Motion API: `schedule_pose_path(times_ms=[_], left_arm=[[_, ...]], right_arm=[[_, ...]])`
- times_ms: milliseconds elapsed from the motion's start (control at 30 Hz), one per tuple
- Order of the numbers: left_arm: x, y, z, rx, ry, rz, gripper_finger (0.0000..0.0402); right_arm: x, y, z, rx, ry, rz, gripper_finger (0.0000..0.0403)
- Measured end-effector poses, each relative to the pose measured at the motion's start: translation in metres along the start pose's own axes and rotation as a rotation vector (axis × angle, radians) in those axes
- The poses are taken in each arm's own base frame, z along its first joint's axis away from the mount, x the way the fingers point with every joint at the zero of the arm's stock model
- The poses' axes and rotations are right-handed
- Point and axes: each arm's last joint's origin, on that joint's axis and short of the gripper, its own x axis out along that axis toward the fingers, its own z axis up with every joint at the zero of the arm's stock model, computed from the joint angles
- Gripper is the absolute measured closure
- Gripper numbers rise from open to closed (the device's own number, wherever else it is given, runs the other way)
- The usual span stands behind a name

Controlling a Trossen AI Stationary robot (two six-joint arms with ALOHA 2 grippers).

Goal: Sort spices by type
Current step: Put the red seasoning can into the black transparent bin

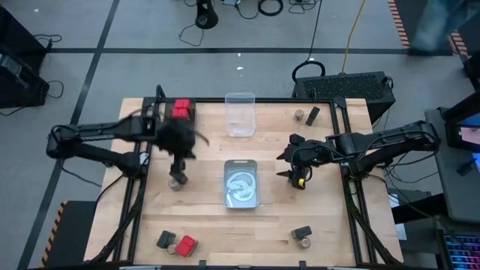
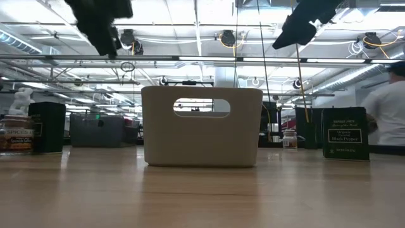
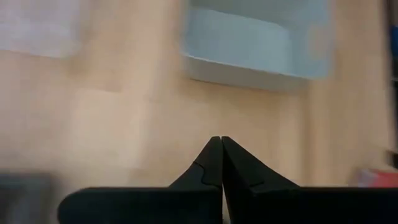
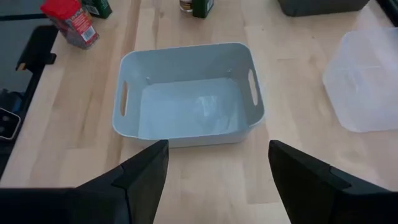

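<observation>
While the spices sit scattered in small groups, red boxes (image 1: 181, 109) at one bench (image 1: 202, 217) corner, a jar (image 1: 178, 180) lies below the left hand (image 1: 178, 139), fingers together and empty; the right hand (image 1: 292, 159) waits apart beside the grey tub (image 1: 242, 184).

black box (image 2: 345, 133) labelled "Black Pepper", jar (image 2: 17, 134) "Spices"

A clear plastic bin (image 1: 240, 114) sits near the far edge of the wooden table (image 1: 210, 217). Nearer the middle, apart from it, lies a light grey rectangular plastic tub with handle slots in its end walls. Cables (image 1: 270, 7) trail over the floor beyond the table.
</observation>
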Motion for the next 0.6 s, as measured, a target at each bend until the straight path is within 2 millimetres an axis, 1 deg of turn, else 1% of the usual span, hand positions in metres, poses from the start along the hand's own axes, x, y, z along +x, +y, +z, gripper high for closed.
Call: schedule_pose_path(times_ms=[100,233,367,467,600], left_arm=[[0.01,-0.033,-0.003,-0.016,0.033,-0.078,0.0401],[0.02,-0.071,-0.006,-0.116,0.051,-0.177,0.0401],[0.023,-0.107,-0.009,-0.16,0.109,-0.238,0.0401],[0.021,-0.137,-0.003,-0.128,0.112,-0.259,0.0401],[0.017,-0.177,0.011,-0.055,0.101,-0.266,0.0401]], right_arm=[[0.007,0.004,-0.001,0.01,0.019,0.006,0.0145],[0.019,0.011,-0.002,0.009,0.029,0.02,0.0145],[0.03,0.021,-0.001,-0.014,0.02,0.045,0.0145],[0.035,0.028,-0.003,-0.035,0.023,0.063,0.0145],[0.036,0.036,-0.003,-0.051,0.005,0.09,0.0145]])
